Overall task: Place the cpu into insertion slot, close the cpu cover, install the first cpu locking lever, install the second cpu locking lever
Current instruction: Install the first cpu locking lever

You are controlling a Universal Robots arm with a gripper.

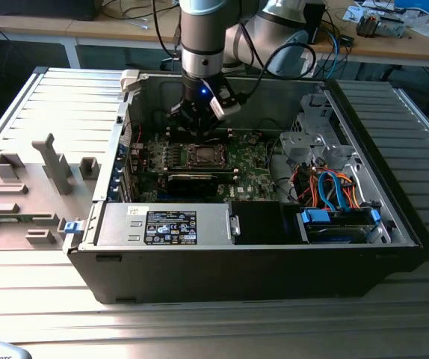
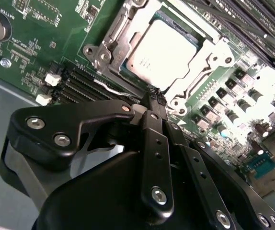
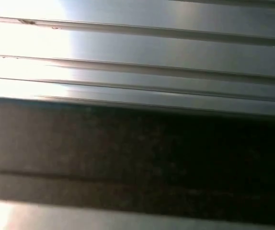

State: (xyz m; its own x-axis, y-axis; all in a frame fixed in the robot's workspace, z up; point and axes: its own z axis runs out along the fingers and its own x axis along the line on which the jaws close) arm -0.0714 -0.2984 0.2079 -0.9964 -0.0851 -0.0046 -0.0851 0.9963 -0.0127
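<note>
— What does the arm look like from outside?
— In the exterior view the silver-grey cylindrical robot arm (image 1: 201,34) has rounded grey joints, a small blue light near the wrist and black cables looping beside it.
— And up close?
— In the second wrist view the matte black metal gripper (image 2: 153,101) shows jointed links fastened with silver hex-socket screws.

Silver-grey cpu (image 2: 162,52) within silvery cpu cover (image 2: 123,33), green motherboard (image 2: 41,43), black gripper (image 2: 154,103).
</note>
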